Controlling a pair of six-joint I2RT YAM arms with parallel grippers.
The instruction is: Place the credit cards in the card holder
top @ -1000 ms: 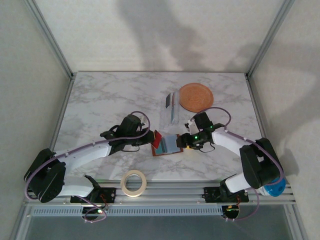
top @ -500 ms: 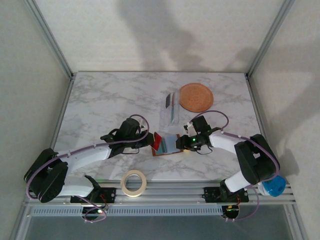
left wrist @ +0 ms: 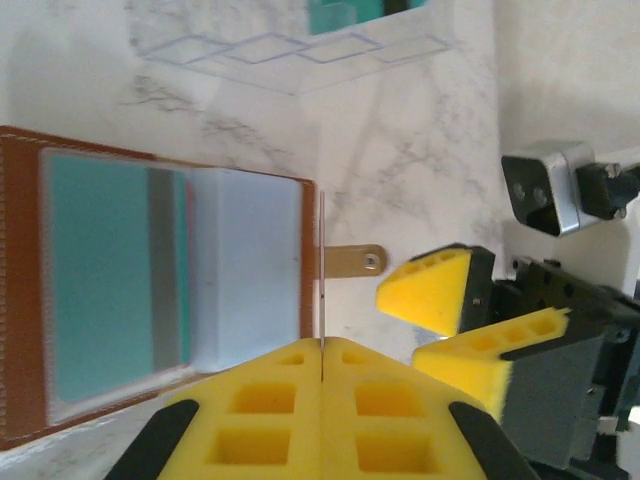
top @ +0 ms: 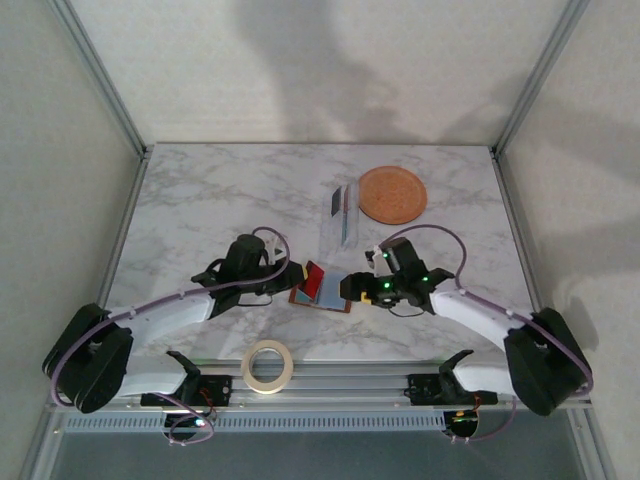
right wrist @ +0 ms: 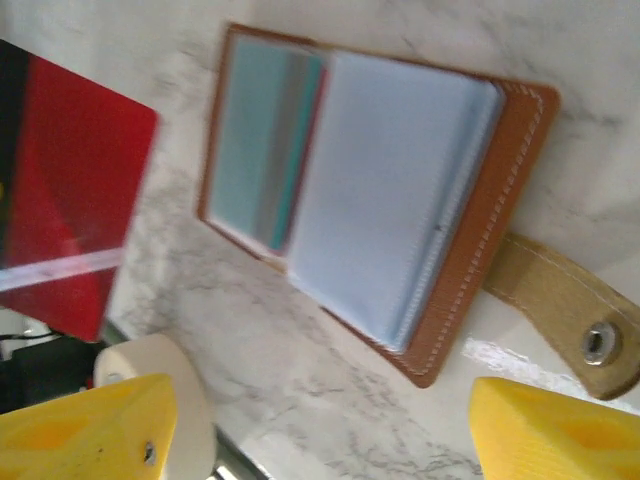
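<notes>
Yellow-padded, the left claw [left wrist: 322,365] is pinched fully closed on a thin red card [right wrist: 70,190], which sits tilted at the left side of the wallet; a tape roll [top: 267,365] lies near the front edge of the table [top: 200,200]; the brown leather wallet [right wrist: 510,140] lies open and flat on the marble between both claws, with a teal card [left wrist: 100,270] and a pale blue-grey card [left wrist: 245,270] in its pockets; its strap tab [left wrist: 350,262] points toward the right claw [right wrist: 320,410], which hovers with jaws spread wide, gripping nothing; farther back, a clear sleeve [top: 343,213] lies beside an orange plate [top: 392,194].
</notes>
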